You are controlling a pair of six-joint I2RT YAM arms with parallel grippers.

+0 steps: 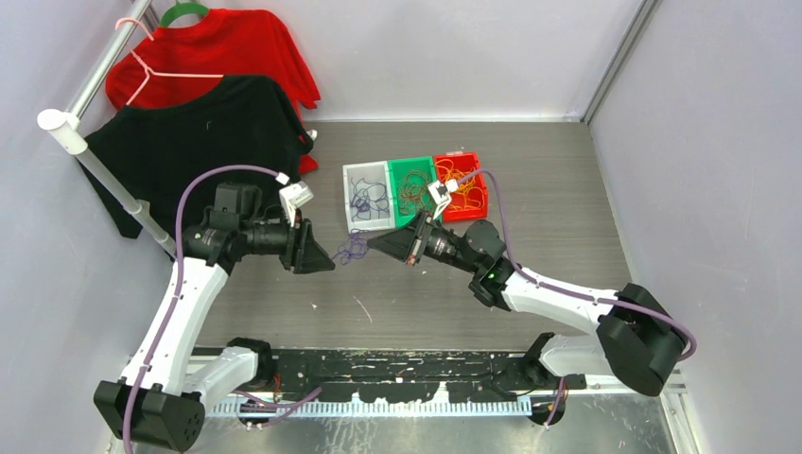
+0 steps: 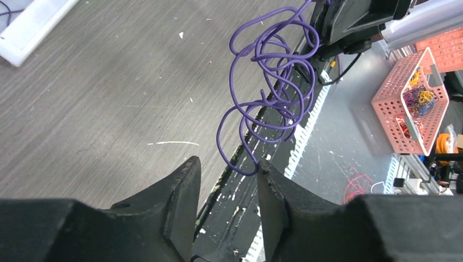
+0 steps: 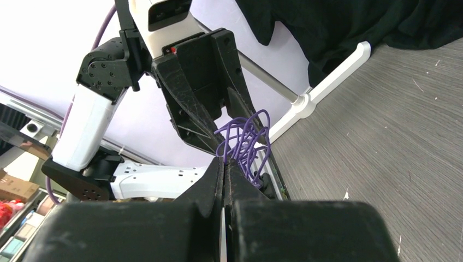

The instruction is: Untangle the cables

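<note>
left gripper [image 2: 228, 166]: closest to the left wrist camera; its two black fingers stand spread with a clear gap and pinch nothing.
purple cable tangle [image 2: 273, 82]: hangs in the air above the grey table [image 1: 549, 246], between the two grippers; its lowest loop dips to the mouth of the left gripper, just beside one fingertip. whether it touches cannot be told.
right gripper [image 3: 225, 164]: fingers pressed together on strands of the tangle, holding it clear of the table.
arms: tips point at each other over the middle of the table, near but apart.
white tray [image 1: 364, 172]: far part of the table, holds loose purple cables [image 1: 364, 200].
green tray [image 1: 402, 168]: touching the white one, holds dark red-brown cables [image 1: 411, 189].
red tray [image 1: 478, 170]: next in the row, holds orange cables [image 1: 468, 194].
red shirt [image 1: 227, 47], black shirt [image 1: 217, 142]: hang at the far left.
</note>
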